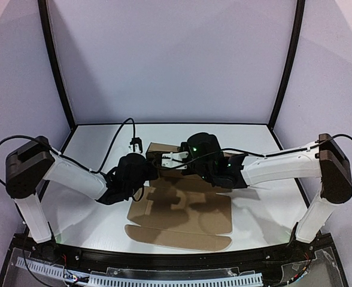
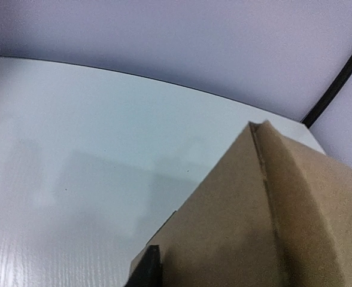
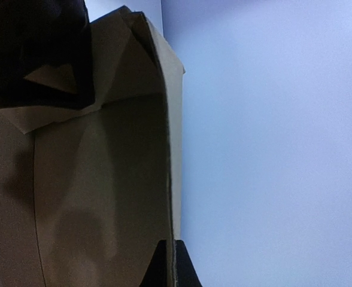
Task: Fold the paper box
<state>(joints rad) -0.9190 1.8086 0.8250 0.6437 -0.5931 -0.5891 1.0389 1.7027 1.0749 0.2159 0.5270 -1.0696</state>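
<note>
The paper box (image 1: 188, 216) is brown die-cut cardboard at the table's middle, with its back part raised into walls and a flat flap with tabs lying toward the near edge. My left gripper (image 1: 146, 170) is at the box's left rear corner. In the left wrist view one dark finger (image 2: 147, 270) presses a raised panel (image 2: 254, 227), which hides the other finger. My right gripper (image 1: 167, 159) is at the back wall. In the right wrist view its fingertips (image 3: 187, 269) pinch the wall's edge (image 3: 104, 191), and my left gripper shows as a dark mass (image 3: 32, 48).
A black cable with a connector (image 1: 136, 143) arches from the left arm up to its gripper. Black frame posts (image 1: 56, 66) stand at the back corners against lavender walls. The box's front flap (image 1: 176, 238) reaches near the table's front edge.
</note>
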